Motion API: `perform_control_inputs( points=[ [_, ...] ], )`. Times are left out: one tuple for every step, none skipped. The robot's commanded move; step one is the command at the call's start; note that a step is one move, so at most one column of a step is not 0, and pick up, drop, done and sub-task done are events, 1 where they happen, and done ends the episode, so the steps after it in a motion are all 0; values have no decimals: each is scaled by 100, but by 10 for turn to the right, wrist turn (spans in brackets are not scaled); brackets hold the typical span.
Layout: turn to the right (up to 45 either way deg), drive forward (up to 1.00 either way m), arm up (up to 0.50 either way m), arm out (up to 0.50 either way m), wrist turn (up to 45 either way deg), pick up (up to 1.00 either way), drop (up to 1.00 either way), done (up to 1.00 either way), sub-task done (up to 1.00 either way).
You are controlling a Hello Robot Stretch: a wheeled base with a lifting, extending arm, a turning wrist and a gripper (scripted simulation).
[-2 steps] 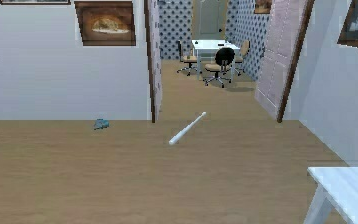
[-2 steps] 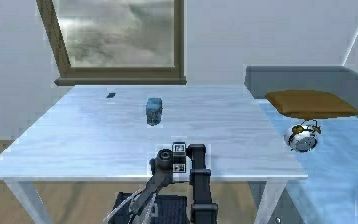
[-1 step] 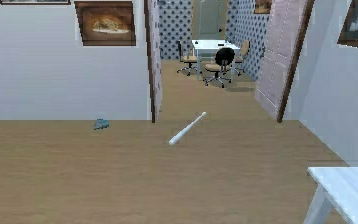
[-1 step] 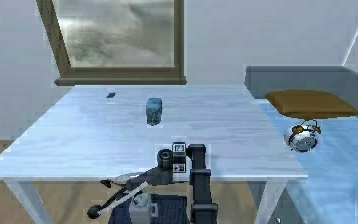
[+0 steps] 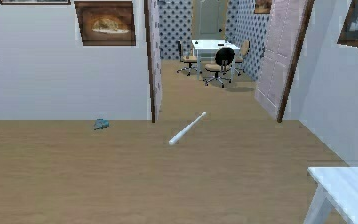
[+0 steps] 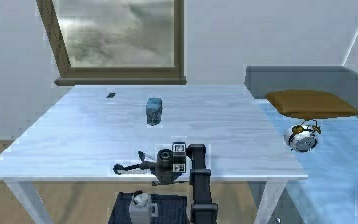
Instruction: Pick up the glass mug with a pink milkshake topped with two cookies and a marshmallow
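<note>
We can't tell how the fingers (image 6: pixel 130 166) stand, so a misjudged reach could topple the bluish blob (image 6: pixel 154 110) on the table (image 6: pixel 77 130).

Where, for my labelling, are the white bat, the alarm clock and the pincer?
white bat (image 5: pixel 187 128): forward view, middle of its shaft.
alarm clock (image 6: pixel 305 137): arm side view, its round face.
pincer (image 6: pixel 119 167): arm side view, between its fingertips.

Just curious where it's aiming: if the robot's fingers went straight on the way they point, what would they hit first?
Probably nothing: the gripper points toward the arm side view's left across the bare white table. The bluish thing stands farther out, seemingly off that line, though depth is unclear.
</note>
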Motion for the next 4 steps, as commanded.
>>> perform_control_inputs(
  points=[
    [0, 0, 0, 0, 90, 0, 0, 0, 0],
    [0, 0, -40, 0, 0, 0, 0, 0, 0],
    [0, 0, 0, 0, 0, 100, 0, 0, 0],
    [0, 0, 10, 0, 0, 0, 0, 0, 0]
  ],
)
